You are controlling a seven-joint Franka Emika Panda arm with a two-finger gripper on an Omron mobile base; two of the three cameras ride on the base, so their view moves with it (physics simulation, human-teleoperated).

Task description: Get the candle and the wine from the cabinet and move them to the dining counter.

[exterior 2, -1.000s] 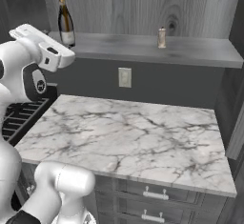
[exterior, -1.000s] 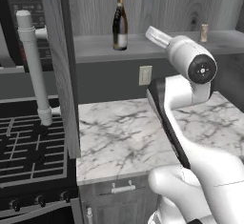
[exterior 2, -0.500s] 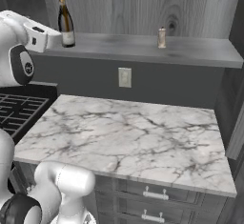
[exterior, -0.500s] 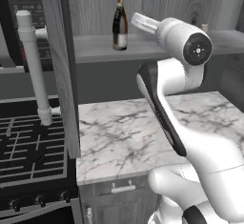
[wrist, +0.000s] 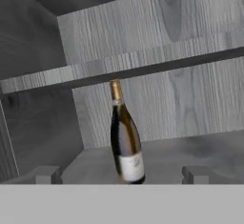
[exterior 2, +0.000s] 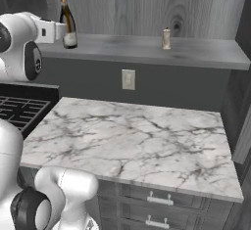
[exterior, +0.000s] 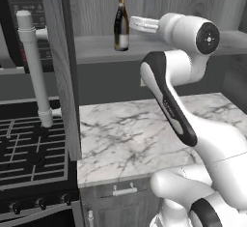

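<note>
The wine (wrist: 126, 142), a dark bottle with a gold neck and pale label, stands upright on the cabinet shelf (exterior 2: 147, 50) at its left end. My gripper (wrist: 121, 175) points straight at it, open, with one fingertip on each side low in the hand view and the bottle still ahead of them. From the left base view the gripper (exterior: 134, 24) hovers just right of the wine (exterior: 121, 23), level with its lower half. The candle (exterior 2: 166, 38), a small tan cylinder, stands farther right on the same shelf. The dining counter is out of view.
The cabinet door (exterior: 58, 66) stands swung open at the left, with its long pale handle (exterior: 34, 62). Below lie a marble worktop (exterior 2: 132, 136) with drawer fronts, a wall outlet (exterior 2: 128, 79) and a black stove (exterior: 24, 153) to the left.
The arm has lifted and swung the hand left along the shelf, from mid-shelf to right beside the wine. The jaws stayed wide open; bottle and candle have not moved.
</note>
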